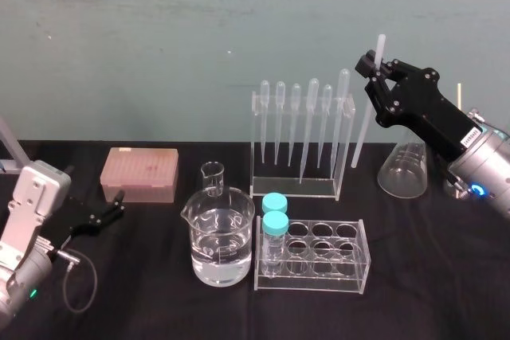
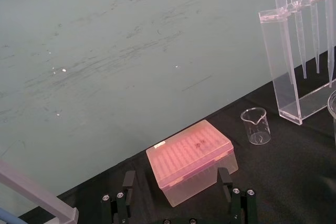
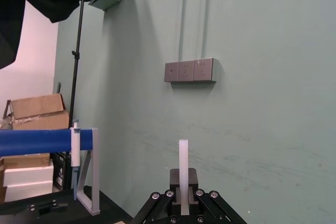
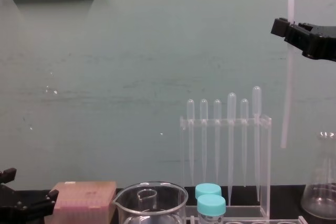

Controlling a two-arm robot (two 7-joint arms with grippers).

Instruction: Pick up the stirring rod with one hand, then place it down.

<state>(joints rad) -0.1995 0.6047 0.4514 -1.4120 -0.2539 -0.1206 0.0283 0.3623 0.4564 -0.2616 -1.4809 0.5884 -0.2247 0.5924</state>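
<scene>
The stirring rod [image 1: 362,125] is a thin translucent-white stick held up in the air, nearly upright, its lower end hanging free above the table beside the pipette rack. My right gripper [image 1: 373,65] is shut on the rod near its upper end. In the chest view the rod [image 4: 287,87] hangs down from the right gripper [image 4: 286,27] at the upper right. The right wrist view shows the rod [image 3: 183,161] sticking up between the closed fingers. My left gripper [image 1: 115,203] rests low at the table's left, open and empty, facing the pink box [image 2: 191,158].
A clear pipette rack [image 1: 301,141] stands at the back centre, a conical flask [image 1: 404,169] to its right below the rod. In front are a beaker of water [image 1: 221,236], a small beaker [image 1: 212,177] and a tube rack [image 1: 319,256] with two teal-capped tubes.
</scene>
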